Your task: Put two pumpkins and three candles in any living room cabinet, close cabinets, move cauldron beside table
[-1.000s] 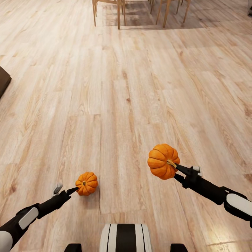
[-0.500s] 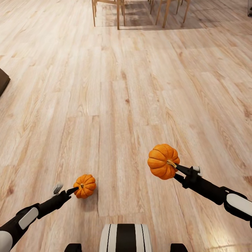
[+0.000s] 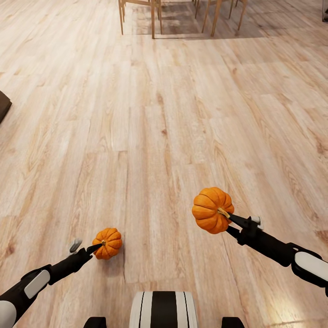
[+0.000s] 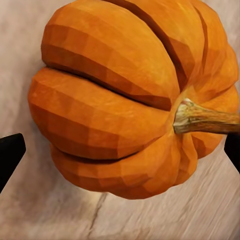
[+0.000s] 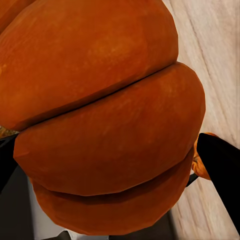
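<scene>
Head view: your right gripper (image 3: 228, 217) holds 1 pumpkin (image 3: 212, 210) in the air above the wood floor (image 3: 173, 114), stem turned toward the black fingers, jaws clamped onto it at the stem side. Right wrist view confirms it: that pumpkin (image 5: 105, 115) sits hard against the camera, a dark fingertip (image 5: 220, 170) pressed at its edge, floor planks (image 5: 215, 55) passing beside it.

Second pumpkin (image 3: 107, 243) sits on the floor, close in front of the robot's striped base (image 3: 163, 310) and off to its left. Your left gripper (image 3: 86, 248) is right at it: the dark fingertip (image 3: 94, 248) meets the pumpkin's near side by the stem, while the pale grey wrist camera mount stands off to the outer side, apart from it. Left wrist view: this pumpkin (image 4: 130, 95) lies between 2 dark finger ends, 1 (image 4: 10, 155) clear of the rind, the other (image 4: 232, 150) just past the stem tip (image 4: 205, 117). Jaws wide, spanning the pumpkin, not closed on it. Whether the stem-side finger actually touches, you cannot tell from these views.

Landmarks relative to the base: pale wooden chair and table legs (image 3: 152, 18) far ahead at the top of the head view; a dark brown furniture corner (image 3: 3, 104) well off to the left, cut by the frame edge.
</scene>
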Robot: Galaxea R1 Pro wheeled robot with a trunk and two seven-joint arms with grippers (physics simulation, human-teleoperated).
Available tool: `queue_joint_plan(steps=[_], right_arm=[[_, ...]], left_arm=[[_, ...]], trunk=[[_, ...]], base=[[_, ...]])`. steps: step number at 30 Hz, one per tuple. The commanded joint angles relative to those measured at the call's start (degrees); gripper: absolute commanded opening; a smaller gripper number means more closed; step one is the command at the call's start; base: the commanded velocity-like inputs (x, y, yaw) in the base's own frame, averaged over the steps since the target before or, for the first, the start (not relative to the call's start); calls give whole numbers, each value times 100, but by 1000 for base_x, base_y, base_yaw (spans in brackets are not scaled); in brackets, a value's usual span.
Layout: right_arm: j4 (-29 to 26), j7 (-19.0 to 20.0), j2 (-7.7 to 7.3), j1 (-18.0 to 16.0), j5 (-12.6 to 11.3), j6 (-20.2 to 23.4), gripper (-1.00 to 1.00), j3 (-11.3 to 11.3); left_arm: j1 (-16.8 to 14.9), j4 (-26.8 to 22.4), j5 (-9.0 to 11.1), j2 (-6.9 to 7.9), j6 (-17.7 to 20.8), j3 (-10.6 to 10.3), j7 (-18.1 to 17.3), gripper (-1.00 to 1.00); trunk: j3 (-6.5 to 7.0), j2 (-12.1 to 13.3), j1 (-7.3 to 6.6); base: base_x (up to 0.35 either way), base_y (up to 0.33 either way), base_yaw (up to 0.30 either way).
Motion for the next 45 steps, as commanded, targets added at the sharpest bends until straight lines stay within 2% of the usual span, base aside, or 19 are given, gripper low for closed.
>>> queue_joint_plan(steps=[1,12,17,19,45], right_arm=[[2,18,-5,-13,-62,32,-100,23],[2,18,-3,-13,-62,32,-100,21],[2,18,-2,-13,-62,38,-100,24],[2,18,-4,-13,-62,40,-100,21],[2,27,-9,-13,-62,41,-100,20]], left_arm=[[-3,0,60,5,50,-24,-5,100],[-3,4,68,5,51,-24,13,100],[-3,4,85,5,51,-9,462,100],[-3,1,123,5,51,-12,514,100],[-3,-5,164,4,51,-24,535,100]], trunk=[[-3,-2,-1],[-3,-2,-1],[-3,-2,-1],[-3,-2,-1],[-3,-2,-1]], base=[[0,-22,0],[0,-2,0],[0,0,0],[0,0,0],[18,-27,0]])
